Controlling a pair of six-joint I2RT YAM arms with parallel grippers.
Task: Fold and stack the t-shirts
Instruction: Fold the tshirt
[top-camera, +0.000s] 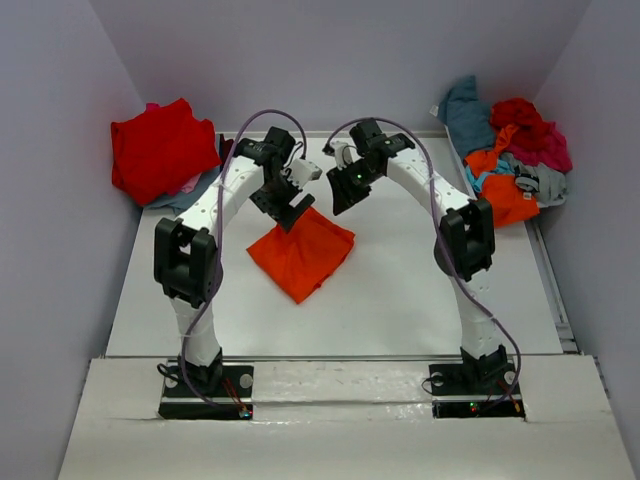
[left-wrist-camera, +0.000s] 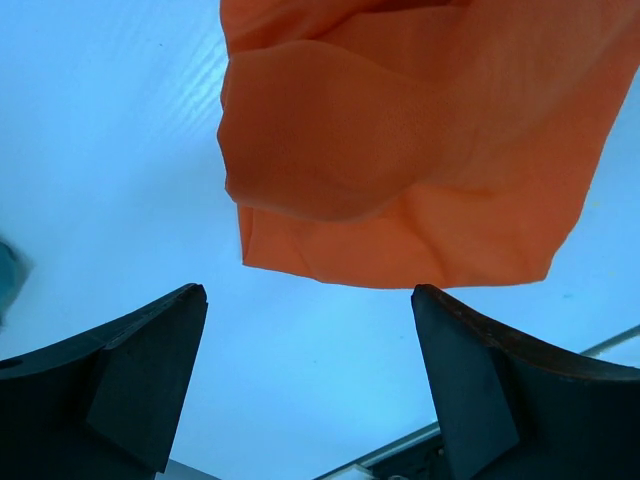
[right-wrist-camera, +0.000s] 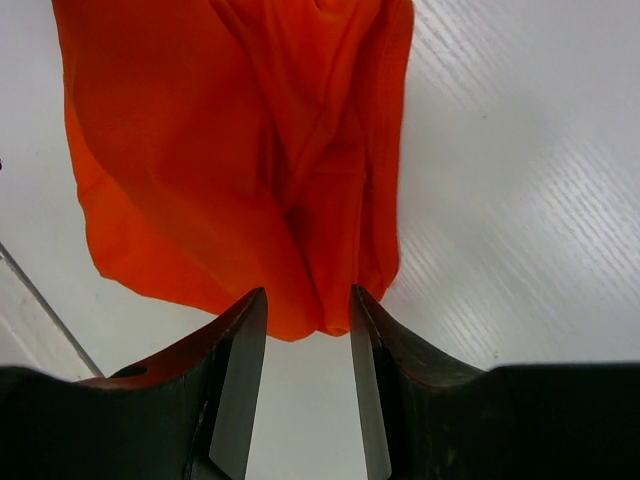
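A bright orange t-shirt (top-camera: 300, 253) lies folded into a rough square in the middle of the table. It fills the top of the left wrist view (left-wrist-camera: 400, 150) and of the right wrist view (right-wrist-camera: 230, 150). My left gripper (top-camera: 287, 213) hovers at the shirt's far left corner. Its jaws (left-wrist-camera: 310, 292) are wide open and empty, with bare table between them. My right gripper (top-camera: 345, 195) hovers by the shirt's far right corner. Its jaws (right-wrist-camera: 308, 292) are narrowly open, with a folded corner of the cloth just past the tips.
A folded red t-shirt (top-camera: 158, 150) lies on other cloth at the back left corner. A loose pile of teal, red, magenta, orange and grey t-shirts (top-camera: 512, 150) lies at the back right. Purple walls enclose the white table (top-camera: 400, 300).
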